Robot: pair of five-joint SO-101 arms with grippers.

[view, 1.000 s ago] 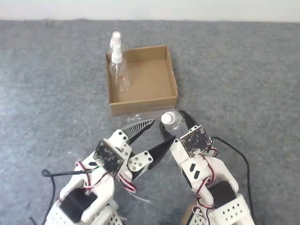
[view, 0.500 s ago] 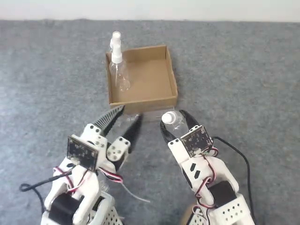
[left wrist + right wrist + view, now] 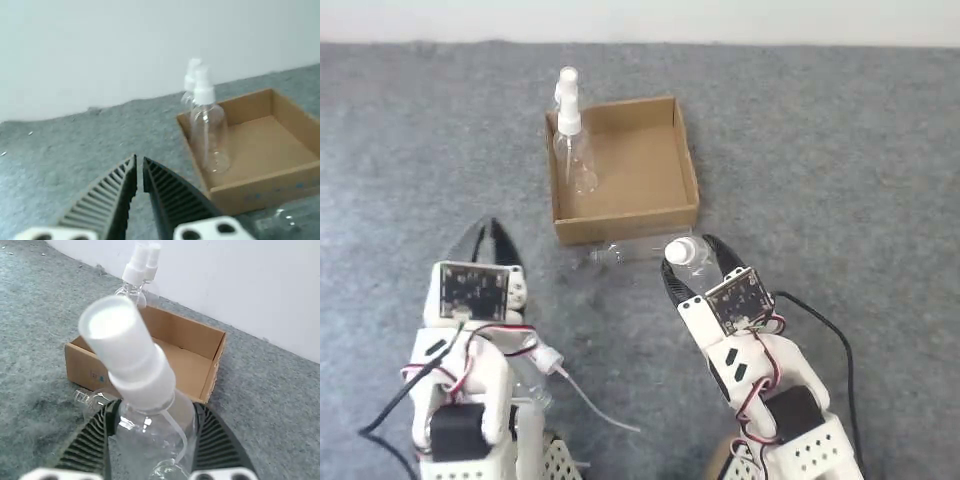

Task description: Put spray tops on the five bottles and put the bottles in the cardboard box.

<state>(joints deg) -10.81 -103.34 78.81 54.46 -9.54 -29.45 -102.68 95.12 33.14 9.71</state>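
Note:
My right gripper [image 3: 692, 262] is shut on a clear bottle [image 3: 685, 252] with a white spray top [image 3: 125, 345], held upright just in front of the cardboard box [image 3: 692, 170]. Two clear bottles with spray tops [image 3: 570, 135] stand upright at the box's left wall, also the capped bottles [image 3: 207, 125] in the left wrist view. A clear bottle without a top [image 3: 612, 253] lies on the carpet against the box's front wall. My left gripper [image 3: 488, 238] is shut and empty, over bare carpet to the left of the box's front, fingers [image 3: 125, 185] together.
Grey carpet [image 3: 840, 150] covers the table, with open room left and right of the box. A white wall [image 3: 100, 45] rises behind the far edge. Cables trail from both arm bases near the front edge.
My left arm has swung left, away from the held bottle, and its open jaws have closed. The right arm has kept still with its bottle.

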